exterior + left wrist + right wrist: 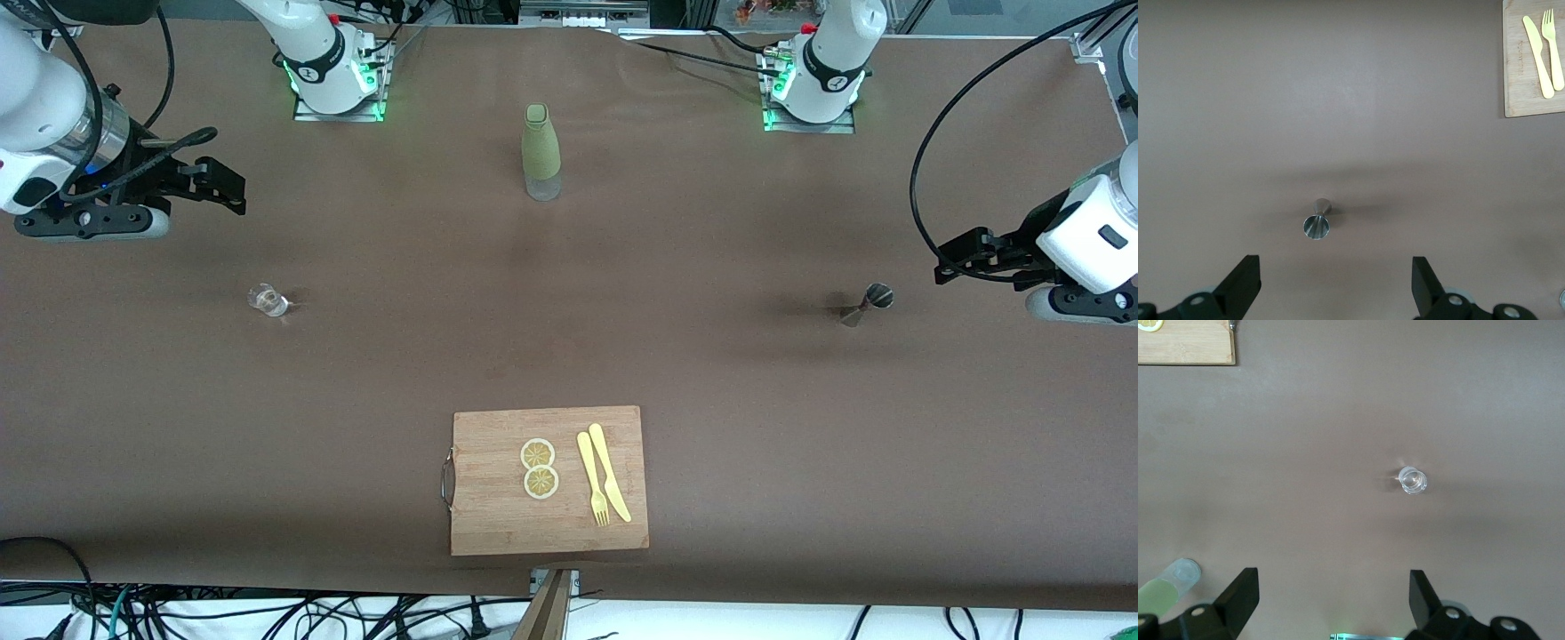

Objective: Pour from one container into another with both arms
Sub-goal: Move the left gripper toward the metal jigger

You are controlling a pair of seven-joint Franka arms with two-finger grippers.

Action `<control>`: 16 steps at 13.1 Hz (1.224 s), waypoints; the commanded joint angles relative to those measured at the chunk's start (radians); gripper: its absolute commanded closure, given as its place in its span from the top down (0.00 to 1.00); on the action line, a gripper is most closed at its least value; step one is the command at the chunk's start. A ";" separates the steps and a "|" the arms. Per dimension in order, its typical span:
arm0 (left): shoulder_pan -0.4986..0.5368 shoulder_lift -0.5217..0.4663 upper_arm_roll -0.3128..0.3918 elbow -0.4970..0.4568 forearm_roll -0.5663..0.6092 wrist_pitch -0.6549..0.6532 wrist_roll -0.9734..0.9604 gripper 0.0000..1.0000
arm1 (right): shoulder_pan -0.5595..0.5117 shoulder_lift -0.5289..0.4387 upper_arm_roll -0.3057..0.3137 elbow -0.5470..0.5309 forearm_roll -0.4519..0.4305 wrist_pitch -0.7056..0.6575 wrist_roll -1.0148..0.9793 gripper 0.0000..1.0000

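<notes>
The silvery metal jigger (867,305) stands upright on the brown table toward the left arm's end. In the left wrist view the jigger (1317,223) shows its open cone, apart from my left gripper (1336,280), whose fingers are spread wide with nothing between them. My left gripper (956,262) hangs over the table beside the jigger, closer to the table's end. The small clear glass cup (268,300) stands toward the right arm's end. My right gripper (222,187) hovers open and empty, and the glass cup (1413,481) sits well clear of my right gripper (1333,597).
A tall olive-green bottle (540,153) stands mid-table close to the bases; the bottle (1168,587) also shows in the right wrist view. A wooden cutting board (548,533) with two lemon slices (539,468), a yellow fork (592,480) and knife (610,471) lies near the front edge.
</notes>
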 commanded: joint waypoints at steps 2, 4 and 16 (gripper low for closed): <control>0.007 0.010 0.005 0.032 -0.013 -0.025 0.024 1.00 | -0.006 0.002 0.000 0.016 0.019 -0.008 -0.008 1.00; 0.025 0.010 0.007 0.023 -0.016 -0.030 0.026 1.00 | -0.006 0.002 0.000 0.016 0.019 -0.008 -0.008 1.00; 0.242 0.085 0.007 -0.039 -0.101 -0.056 0.584 1.00 | -0.006 0.005 0.001 0.019 0.017 -0.010 -0.013 1.00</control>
